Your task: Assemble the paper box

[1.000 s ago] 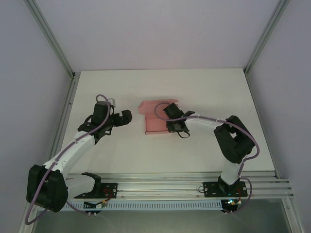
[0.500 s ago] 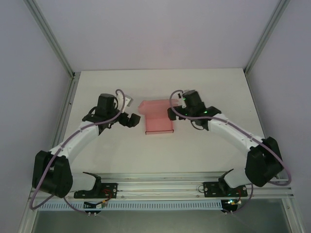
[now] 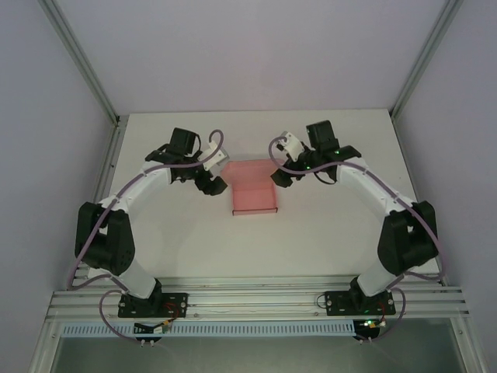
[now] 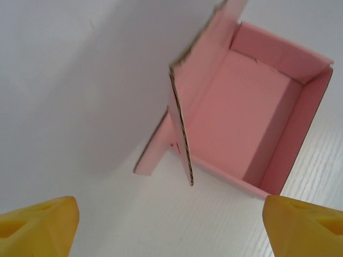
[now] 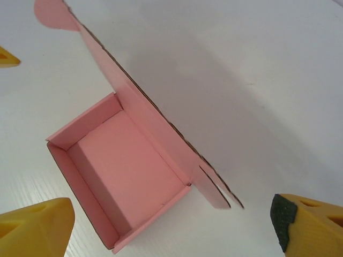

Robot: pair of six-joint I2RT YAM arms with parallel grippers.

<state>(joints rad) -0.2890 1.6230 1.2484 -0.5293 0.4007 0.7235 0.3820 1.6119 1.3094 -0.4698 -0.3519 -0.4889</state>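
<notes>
The pink thin-card paper box [image 3: 255, 194] sits at the centre of the top view on the white surface [image 3: 334, 233], open side up. It is a shallow rectangular tray with four low folded walls and a smooth, flat pink floor. Along its upper edge in that view a long lid flap [image 5: 155, 126] stands up from the wall (its cut edges show a darker, rough, slightly serrated line). The flap ends in a rounded tab [image 5: 53, 13] at the upper left of the right wrist view and has a short slit near its other end. The surface is matt white, with a faint ribbed grain visible in the wrist views.

The left tool [image 3: 211, 185] hangs just beside the box's upper-left corner and the right tool [image 3: 281, 177] just beside its upper-right corner; I cannot tell whether either touches the card. Both are released. In each wrist view the yellow wedge-shaped fingertips [image 4: 37, 225] stand spread wide at the bottom corners of the frame, gripping nothing.
</notes>
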